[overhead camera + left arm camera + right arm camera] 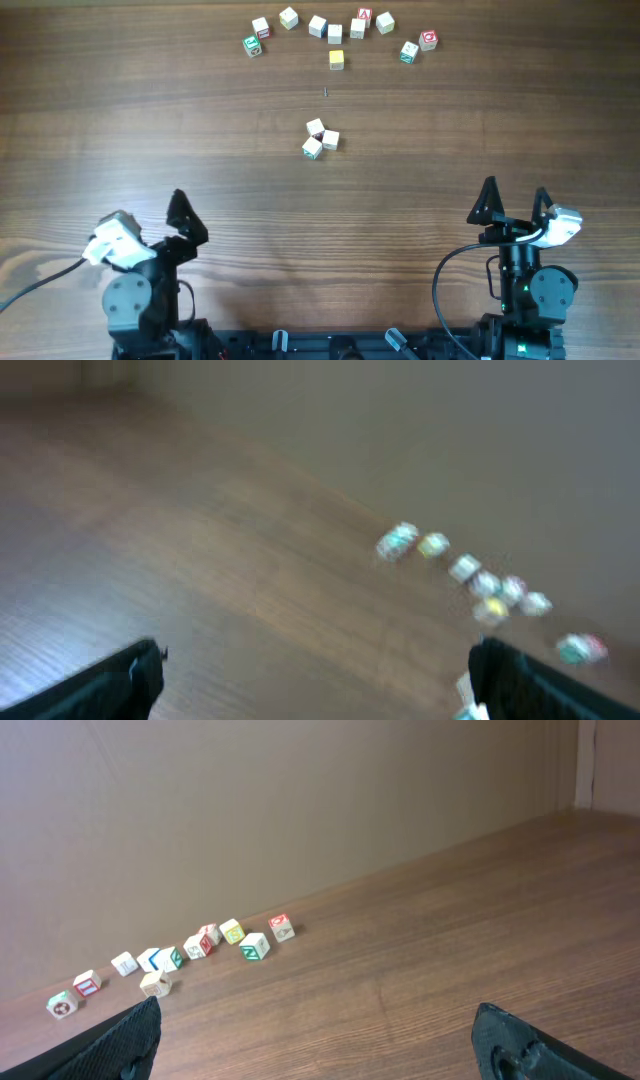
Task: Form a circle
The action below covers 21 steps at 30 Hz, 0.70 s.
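Circle cubes (320, 139), three clustered, are sitting mid-way along the tabletop (180, 110), nearer than the far arc of cubes (335, 33). Left end effector (320, 695) and right end effector (515, 197) are hanging released, grasping nothing.

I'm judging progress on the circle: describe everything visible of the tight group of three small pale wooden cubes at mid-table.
The group of three small pale wooden cubes sits on the brown wood-grain table, well apart from the long arc of similar cubes farther back. They make a tight triangle, apparently touching, each turned differently. One shows a dark red mark, another a green edge. Nothing else touches them.
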Available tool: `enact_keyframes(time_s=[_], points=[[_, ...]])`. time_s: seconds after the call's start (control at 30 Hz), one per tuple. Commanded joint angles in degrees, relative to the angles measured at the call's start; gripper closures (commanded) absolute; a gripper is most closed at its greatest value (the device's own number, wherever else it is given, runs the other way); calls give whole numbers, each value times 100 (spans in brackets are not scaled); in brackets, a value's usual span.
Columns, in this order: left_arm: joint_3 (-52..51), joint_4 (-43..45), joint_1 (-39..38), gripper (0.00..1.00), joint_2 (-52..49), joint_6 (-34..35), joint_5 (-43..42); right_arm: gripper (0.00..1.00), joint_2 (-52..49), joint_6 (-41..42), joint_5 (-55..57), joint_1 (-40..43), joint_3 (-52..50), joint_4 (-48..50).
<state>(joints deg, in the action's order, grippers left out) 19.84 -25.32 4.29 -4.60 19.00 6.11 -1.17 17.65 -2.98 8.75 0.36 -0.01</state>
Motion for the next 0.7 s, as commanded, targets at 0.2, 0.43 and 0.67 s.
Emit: enact_keyframes(time_s=[0.2, 0.43, 0.67], points=[[-1552, 2452, 221, 0, 358, -1598, -675, 0, -2, -98, -70, -22, -7, 11], [-1952, 2190, 208, 0, 444, -1600, -901, 0, -2, -98, -70, -22, -7, 11], [-1952, 2094, -46, 0, 444, -1600, -907, 0, -2, -98, -70, -22, -7, 11]])
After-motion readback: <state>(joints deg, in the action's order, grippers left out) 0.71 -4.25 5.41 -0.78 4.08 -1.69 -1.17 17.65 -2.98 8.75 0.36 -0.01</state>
